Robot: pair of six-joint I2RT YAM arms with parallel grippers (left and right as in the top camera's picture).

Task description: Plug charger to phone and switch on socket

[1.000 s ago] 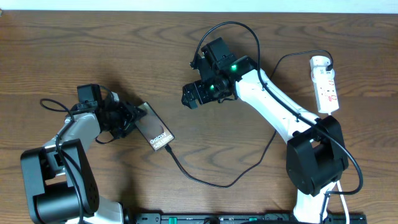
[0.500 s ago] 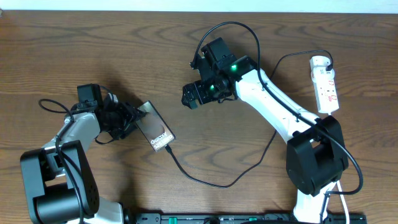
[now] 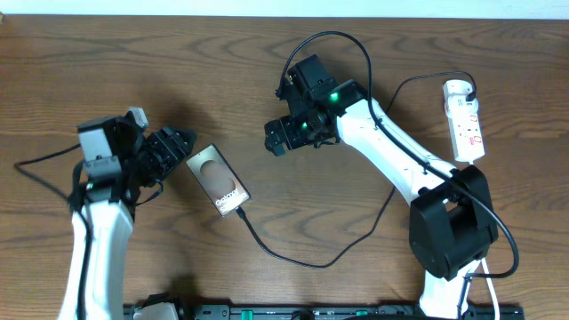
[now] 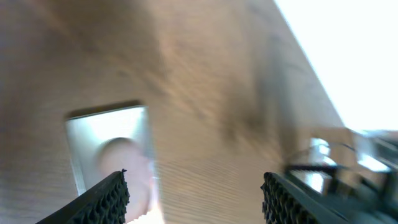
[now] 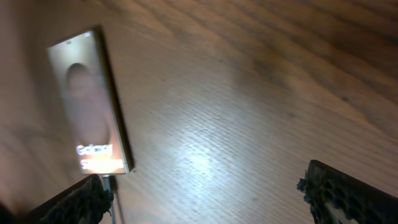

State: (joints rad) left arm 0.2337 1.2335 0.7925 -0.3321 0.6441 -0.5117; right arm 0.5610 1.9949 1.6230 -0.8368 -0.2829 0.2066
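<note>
The phone (image 3: 219,181) lies flat on the wooden table, its pale round patch and "Galaxy" lettering facing up. The black charger (image 3: 302,261) meets the phone's near end and loops right towards the white socket (image 3: 466,120) at the far right. My left gripper (image 3: 180,145) hovers just left of the phone's far corner, open and holding nothing. In the left wrist view the phone (image 4: 109,149) shows beyond the left gripper (image 4: 196,196). My right gripper (image 3: 277,138) hangs open, up and to the right of the phone. The right wrist view shows the phone (image 5: 87,106), the charger (image 5: 111,190) and the right gripper (image 5: 205,199).
The right arm (image 3: 391,151) stretches across the table between the phone and the socket. A white cord (image 3: 487,289) trails near the right arm's base. A black rail (image 3: 338,311) runs along the table's front edge.
My left gripper has let go of the phone, opened wider and drawn back to the left as the arm swung. The phone stays flat. The right arm barely moved.
</note>
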